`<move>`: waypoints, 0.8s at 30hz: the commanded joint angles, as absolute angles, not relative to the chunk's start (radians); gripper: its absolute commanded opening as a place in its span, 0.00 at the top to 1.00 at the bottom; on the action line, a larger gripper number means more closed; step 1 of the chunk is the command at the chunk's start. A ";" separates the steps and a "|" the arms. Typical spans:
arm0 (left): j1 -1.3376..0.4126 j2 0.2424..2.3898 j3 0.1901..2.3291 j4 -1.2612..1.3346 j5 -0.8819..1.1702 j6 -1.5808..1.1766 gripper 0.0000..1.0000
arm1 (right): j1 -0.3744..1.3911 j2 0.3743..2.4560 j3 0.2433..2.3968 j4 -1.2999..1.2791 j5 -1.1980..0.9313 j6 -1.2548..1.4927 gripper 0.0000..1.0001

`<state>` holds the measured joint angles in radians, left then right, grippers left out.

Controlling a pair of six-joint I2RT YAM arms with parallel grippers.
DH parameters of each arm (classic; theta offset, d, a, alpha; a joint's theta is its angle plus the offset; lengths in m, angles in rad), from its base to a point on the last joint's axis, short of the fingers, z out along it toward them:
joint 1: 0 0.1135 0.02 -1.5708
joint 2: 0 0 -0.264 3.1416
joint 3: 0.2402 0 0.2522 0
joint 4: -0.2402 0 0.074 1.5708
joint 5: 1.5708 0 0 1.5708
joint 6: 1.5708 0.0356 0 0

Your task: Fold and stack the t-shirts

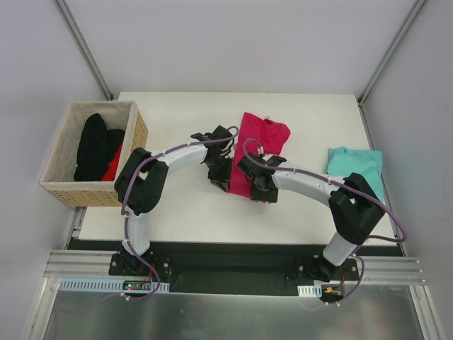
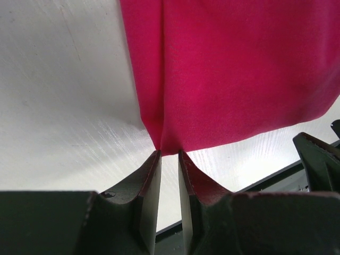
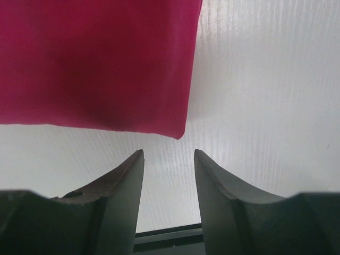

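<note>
The pink t-shirt (image 1: 260, 138) lies folded into a long strip in the middle of the white table (image 1: 184, 205). My left gripper (image 1: 222, 183) is at the strip's near left corner. In the left wrist view the jaws (image 2: 170, 153) stand narrowly apart, with the corner of the pink cloth (image 2: 239, 69) just at their tips. My right gripper (image 1: 262, 190) is at the near right corner. In the right wrist view it (image 3: 169, 154) is open and empty, just short of the shirt's corner (image 3: 95, 58). The teal t-shirt (image 1: 357, 166) lies folded at the table's right edge.
A wicker basket (image 1: 74, 193) stands at the table's left edge and holds a black garment (image 1: 92, 145) and something red (image 1: 113, 167). The black base rail (image 1: 233, 251) runs along the near edge. Metal frame posts stand at the back corners.
</note>
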<state>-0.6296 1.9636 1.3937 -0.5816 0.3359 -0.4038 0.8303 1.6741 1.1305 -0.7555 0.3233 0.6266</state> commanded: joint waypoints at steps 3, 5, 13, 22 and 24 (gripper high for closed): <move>-0.643 1.968 1.399 -0.594 0.333 -0.402 0.82 | 0.828 1.710 1.137 -0.718 0.301 0.615 0.54; -0.643 1.968 1.399 -0.592 0.333 -0.402 0.81 | 0.825 1.720 1.146 -0.713 0.301 0.601 0.53; -0.643 1.974 1.399 -0.592 0.331 -0.400 0.79 | 0.799 1.717 1.140 -0.707 0.302 0.588 0.54; -0.643 1.976 1.404 -0.595 0.333 -0.397 0.70 | 0.795 1.712 1.134 -0.699 0.296 0.591 0.54; -0.643 1.979 1.401 -0.594 0.333 -0.397 0.71 | 0.795 1.715 1.135 -0.699 0.295 0.589 0.54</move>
<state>-0.6296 1.9656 1.3941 -0.5816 0.3355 -0.4046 0.7956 1.7256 1.1305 -0.6991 0.2981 0.5911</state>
